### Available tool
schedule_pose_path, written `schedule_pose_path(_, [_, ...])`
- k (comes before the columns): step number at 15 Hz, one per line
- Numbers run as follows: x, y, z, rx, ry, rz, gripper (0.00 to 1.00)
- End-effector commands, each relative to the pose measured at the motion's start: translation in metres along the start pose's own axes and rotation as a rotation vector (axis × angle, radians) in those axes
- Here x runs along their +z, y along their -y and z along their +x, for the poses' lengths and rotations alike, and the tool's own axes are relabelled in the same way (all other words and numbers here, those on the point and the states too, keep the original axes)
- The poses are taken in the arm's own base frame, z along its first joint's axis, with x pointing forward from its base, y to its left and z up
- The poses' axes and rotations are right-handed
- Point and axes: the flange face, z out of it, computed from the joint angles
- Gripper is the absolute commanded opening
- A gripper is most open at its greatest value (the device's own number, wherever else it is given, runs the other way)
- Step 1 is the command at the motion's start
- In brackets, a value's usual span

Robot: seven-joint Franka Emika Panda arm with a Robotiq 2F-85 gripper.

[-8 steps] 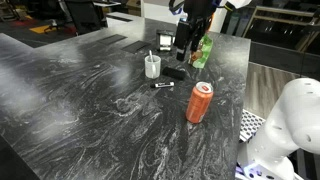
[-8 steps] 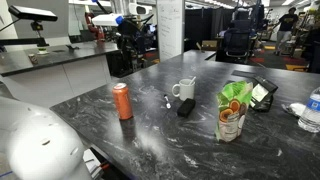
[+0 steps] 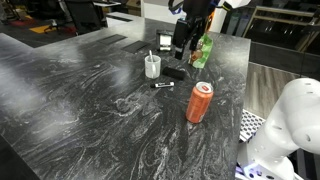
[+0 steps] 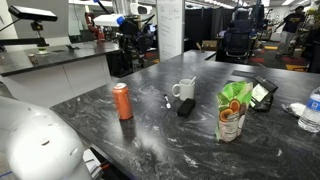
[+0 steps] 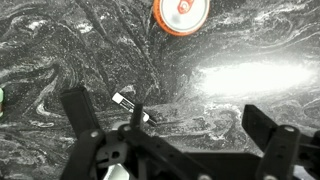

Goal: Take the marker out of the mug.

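The small white mug (image 3: 152,68) stands on the dark marbled table, and it also shows in the other exterior view (image 4: 185,89). The slim white marker (image 3: 152,55) stands upright in it, poking above the rim. My gripper (image 3: 182,44) hangs open and empty above the table, to the right of the mug and near the green snack bag (image 3: 203,50). In the wrist view its two fingers are spread wide (image 5: 170,122) with nothing between them. The mug and its marker are not clearly seen in that view.
A second white marker (image 3: 162,85) lies flat in front of the mug and shows in the wrist view (image 5: 130,107). An orange can (image 3: 200,102) stands nearer the table's front (image 5: 180,14). A black object (image 3: 175,73) lies beside the mug.
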Motion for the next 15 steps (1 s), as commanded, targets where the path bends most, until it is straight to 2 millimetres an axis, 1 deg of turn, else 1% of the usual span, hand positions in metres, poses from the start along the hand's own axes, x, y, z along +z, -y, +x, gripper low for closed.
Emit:
schedule_pose_path(1, [0.007,-0.018,0.032,0.123,-0.064,0.044,1.0])
schedule_pose_path(3, [0.012,-0.03,0.052,0.206,-0.136,0.066,1.0])
schedule_pose_path(6, [0.029,-0.045,0.082,0.318,-0.218,0.053,1.0])
schedule_pose_path(9, [0.051,-0.057,0.107,0.393,-0.25,0.026,1.0])
schedule_pose_path(12, [0.071,-0.065,0.122,0.453,-0.243,-0.022,1.0])
schedule_pose_path(15, [0.083,-0.068,0.133,0.48,-0.241,-0.061,1.0])
